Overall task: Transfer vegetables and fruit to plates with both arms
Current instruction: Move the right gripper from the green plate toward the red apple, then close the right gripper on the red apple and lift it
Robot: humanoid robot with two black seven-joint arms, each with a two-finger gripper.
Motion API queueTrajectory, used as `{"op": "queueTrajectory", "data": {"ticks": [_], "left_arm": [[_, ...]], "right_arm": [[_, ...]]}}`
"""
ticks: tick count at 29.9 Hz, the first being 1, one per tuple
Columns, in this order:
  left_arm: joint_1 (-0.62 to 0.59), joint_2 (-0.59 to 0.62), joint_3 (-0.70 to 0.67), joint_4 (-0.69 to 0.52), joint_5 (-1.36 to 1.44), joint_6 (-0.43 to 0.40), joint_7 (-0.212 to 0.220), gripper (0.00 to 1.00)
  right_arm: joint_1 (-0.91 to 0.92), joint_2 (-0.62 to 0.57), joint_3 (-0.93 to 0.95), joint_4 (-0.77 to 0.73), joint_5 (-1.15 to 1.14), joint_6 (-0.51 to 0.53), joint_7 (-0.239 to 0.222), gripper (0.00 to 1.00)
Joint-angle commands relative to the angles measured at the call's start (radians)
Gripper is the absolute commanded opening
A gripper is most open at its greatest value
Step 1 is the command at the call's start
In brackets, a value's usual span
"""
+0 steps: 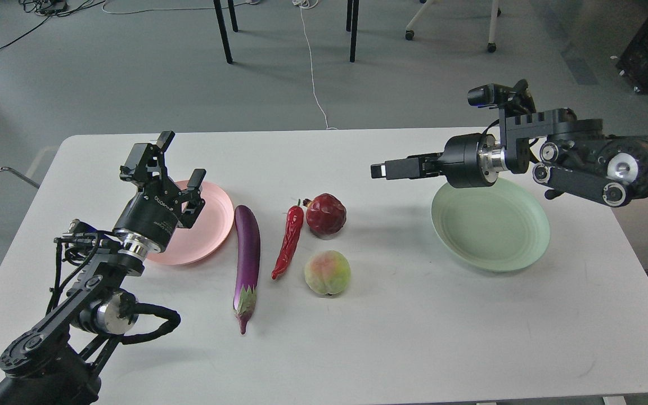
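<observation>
- left claw (179,163) mid-left of frame, fingers spread, empty, over pink plate (211,225)
- right claw (394,169) upper right, side-on, beside green plate (490,236)
- eggplant (247,253), chili (289,239), pomegranate (325,214), peach (327,273) at table (414,337) centre

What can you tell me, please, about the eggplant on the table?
The eggplant is long, slim and glossy deep purple, with a greenish-purple stem cap at its near end. It looks whole and smooth. It lies flat on the white table, running roughly front to back, just right of the pink plate and left of the red chili pepper, touching neither. No fingers are on it.
</observation>
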Motion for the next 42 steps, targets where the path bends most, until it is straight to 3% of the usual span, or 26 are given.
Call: {"op": "queueTrajectory", "data": {"ticks": [1, 8, 15, 24, 36, 42], "left_arm": [[0.001, 0.003, 0.0, -0.001, 0.001, 0.0, 0.0, 0.99], [0.002, 0.004, -0.002, -0.015, 0.001, 0.0, -0.002, 0.99], [0.004, -0.003, -0.002, -0.016, 0.001, 0.0, -0.002, 0.99], [0.013, -0.002, -0.002, -0.018, 0.001, -0.003, -0.002, 0.99], [0.034, -0.002, 0.0, -0.038, 0.001, -0.003, -0.002, 0.99], [0.041, 0.0, -0.002, -0.039, 0.001, -0.003, -0.002, 0.99]], "right_arm": [[0.018, 0.142, -0.113, -0.076, -0.052, -0.055, 0.0, 0.97], [0.003, 0.308, -0.254, -0.199, -0.057, -0.131, 0.0, 0.97], [-0.04, 0.308, -0.254, -0.231, -0.057, -0.137, 0.0, 0.97], [-0.109, 0.308, -0.25, -0.301, -0.052, -0.223, 0.0, 0.97], [-0.169, 0.308, -0.146, -0.269, -0.034, -0.249, 0.0, 0.97], [-0.227, 0.308, -0.146, -0.28, -0.035, -0.354, 0.0, 0.97]]}}
